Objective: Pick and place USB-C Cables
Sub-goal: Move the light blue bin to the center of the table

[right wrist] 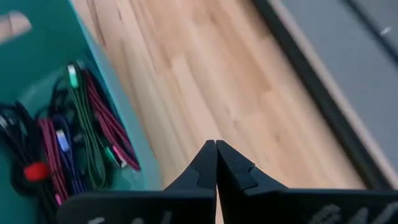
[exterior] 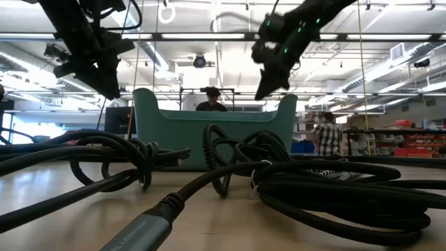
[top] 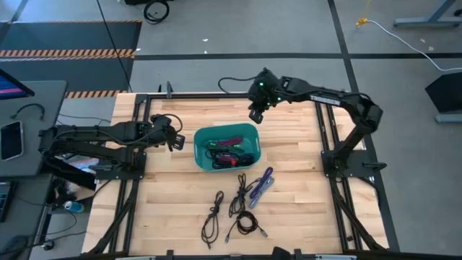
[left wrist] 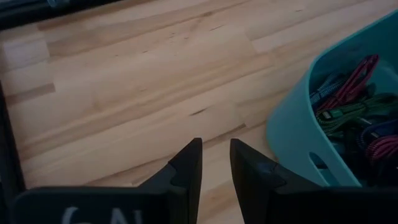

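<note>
Black USB-C cables and a purple one lie loose on the bench; more fill the teal bin. Beside it, the left claw hangs slightly open, empty; beyond, the right claw is closed, empty.

Nothing here reads clearly. Pale letters sit on the left tool and on the right tool, cut off at the wrist views' edges, unreadable.

Bright, even overhead light — soft shadows on the table. Nearest cables blurred in the low view — ceiling strips glaring, arms silhouetted.
</note>
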Robot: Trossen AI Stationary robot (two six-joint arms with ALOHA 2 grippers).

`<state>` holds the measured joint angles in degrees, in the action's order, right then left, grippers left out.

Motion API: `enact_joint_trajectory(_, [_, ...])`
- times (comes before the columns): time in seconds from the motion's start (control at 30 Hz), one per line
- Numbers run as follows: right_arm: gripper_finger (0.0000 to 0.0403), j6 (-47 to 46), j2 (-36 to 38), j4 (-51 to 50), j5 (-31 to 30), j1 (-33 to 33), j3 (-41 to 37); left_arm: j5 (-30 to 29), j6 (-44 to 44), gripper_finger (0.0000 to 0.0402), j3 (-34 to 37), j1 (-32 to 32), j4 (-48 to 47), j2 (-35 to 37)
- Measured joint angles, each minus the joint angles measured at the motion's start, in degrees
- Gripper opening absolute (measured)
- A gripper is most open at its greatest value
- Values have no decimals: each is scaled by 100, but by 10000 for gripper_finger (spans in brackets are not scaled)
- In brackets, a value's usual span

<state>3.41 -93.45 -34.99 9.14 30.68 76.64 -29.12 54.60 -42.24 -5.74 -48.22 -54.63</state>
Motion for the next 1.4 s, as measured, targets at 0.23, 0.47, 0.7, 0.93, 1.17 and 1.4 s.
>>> enact_joint_trajectory(0.23, [1,162,-616,-62,435,-6,-4,-2,184,89,0,0,0,0])
enact_joint_trajectory(0.47, [0,176,-938,-69,668,-215,-4,-57,239,89,0,0,1,-11])
enact_joint_trajectory(0.7, [0,122,-930,-367,700,-454,-2,-82,331,89,-2,0,3,-11])
enact_joint_trajectory(0.93, [0,175,-909,-675,191,-597,4,-81,325,89,-4,2,6,-11])
enact_joint_trajectory(1.17, [0,57,-312,-1427,-718,-519,364,-88,272,89,-4,0,-5,-11])
enact_joint_trajectory(1.4, [0,-547,1005,-1674,-1332,-565,514,-116,263,89,-4,2,-65,-11])
